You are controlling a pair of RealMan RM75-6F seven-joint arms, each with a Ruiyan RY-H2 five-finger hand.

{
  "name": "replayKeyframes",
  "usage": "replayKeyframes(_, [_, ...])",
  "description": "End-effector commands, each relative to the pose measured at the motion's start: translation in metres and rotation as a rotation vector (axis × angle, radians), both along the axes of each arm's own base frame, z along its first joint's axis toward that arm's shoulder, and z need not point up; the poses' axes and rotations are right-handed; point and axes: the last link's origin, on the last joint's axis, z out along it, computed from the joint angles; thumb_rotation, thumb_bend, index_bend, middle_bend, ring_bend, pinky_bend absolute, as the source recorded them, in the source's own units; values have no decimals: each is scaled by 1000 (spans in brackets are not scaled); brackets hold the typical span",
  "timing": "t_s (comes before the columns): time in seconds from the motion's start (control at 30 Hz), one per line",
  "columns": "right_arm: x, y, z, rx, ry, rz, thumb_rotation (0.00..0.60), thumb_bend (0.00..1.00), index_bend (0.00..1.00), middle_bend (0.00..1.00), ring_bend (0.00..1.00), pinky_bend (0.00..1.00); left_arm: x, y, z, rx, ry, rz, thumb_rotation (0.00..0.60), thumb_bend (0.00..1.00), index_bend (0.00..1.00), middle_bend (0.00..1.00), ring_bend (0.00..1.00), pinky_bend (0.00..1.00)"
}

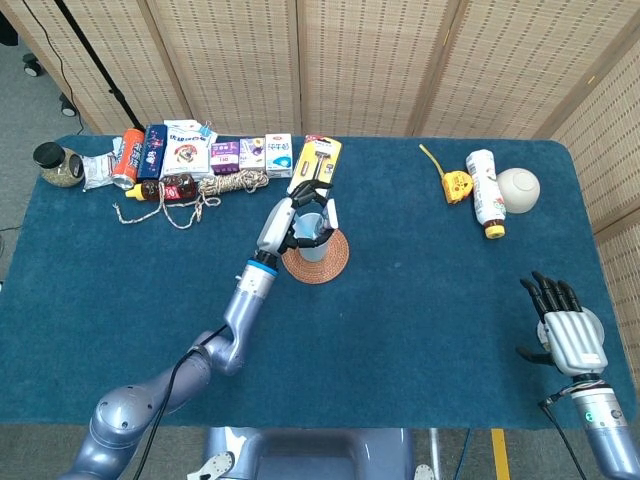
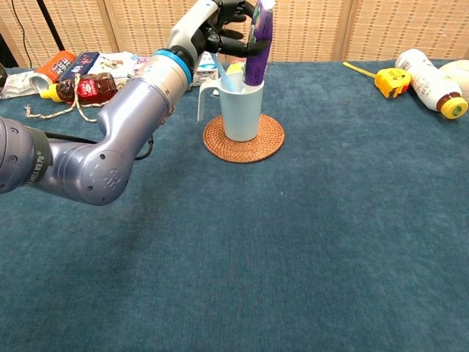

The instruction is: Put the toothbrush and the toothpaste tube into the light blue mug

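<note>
Head view: the left hand (image 1: 290,218) reaches over the light blue mug (image 1: 312,240) on its woven coaster (image 1: 335,262) at mid-table, while the right hand (image 1: 562,326) lies empty, fingers apart, at the near right.
Chest view: the left hand (image 2: 220,22) pinches the purple toothpaste tube (image 2: 257,44), which stands nearly upright in the mug (image 2: 242,110) beside the leaning toothbrush (image 2: 223,75).
</note>
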Motion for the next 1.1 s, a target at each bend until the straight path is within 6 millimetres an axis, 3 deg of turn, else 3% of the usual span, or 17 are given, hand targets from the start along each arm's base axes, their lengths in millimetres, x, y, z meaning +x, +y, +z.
replayKeyframes(0.03, [0, 0, 0, -1, 0, 0, 600, 0, 0, 0, 0, 0, -1, 0, 2, 8, -4, 1, 600, 338, 460, 153, 47, 124])
replayKeyframes(0.3, [1, 1, 0, -1, 1, 1, 600, 0, 0, 0, 0, 0, -2, 1, 3, 3, 13, 6, 600, 338, 384, 69, 0, 79])
replayKeyframes(0.93, [0, 0, 0, -1, -2, -1, 600, 0, 0, 0, 0, 0, -2, -1, 9, 8, -23, -1, 600, 336, 234, 5, 0, 58])
replayKeyframes(1.0, [1, 0, 0, -1, -1, 1, 600, 0, 0, 0, 0, 0, -2, -1, 12, 15, -37, -3, 600, 334, 193, 0, 0, 42])
replayKeyframes(1.1, [1, 1, 1, -3, -2, 3, 600, 0, 0, 0, 0, 0, -3, -2, 22, 41, -53, -18, 600, 325, 47, 0, 0, 3])
